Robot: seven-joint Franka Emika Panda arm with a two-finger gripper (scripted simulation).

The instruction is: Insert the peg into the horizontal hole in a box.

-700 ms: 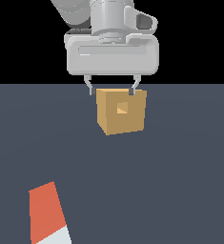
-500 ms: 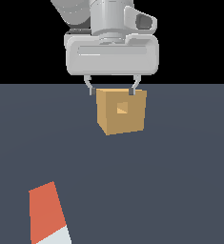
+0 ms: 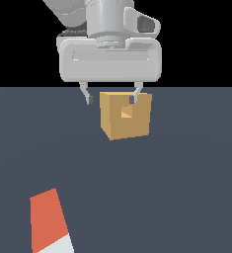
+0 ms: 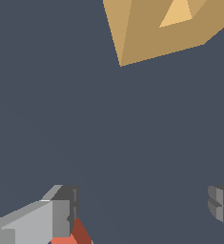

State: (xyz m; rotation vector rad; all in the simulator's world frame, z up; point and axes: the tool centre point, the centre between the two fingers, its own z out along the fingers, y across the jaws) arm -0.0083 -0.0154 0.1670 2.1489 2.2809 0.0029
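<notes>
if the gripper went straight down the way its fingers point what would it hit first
Most likely the bare dark grey floor. The wrist view shows only floor between the open grey gripper fingers, with the tan cube box ahead and the orange-red square peg just beside one finger. Depth is hard to judge.

A flat, dark slate-grey floor [image 3: 186, 197] under a plain black backdrop [image 3: 19, 44], both featureless.

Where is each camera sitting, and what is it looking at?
Exterior view: off the arm, facing the box, its hole and the peg lying nearer the camera; the open gripper hangs above.
Wrist view: on the wrist, looking down past its fingers at the floor.
Both show the box, hole and peg.
</notes>
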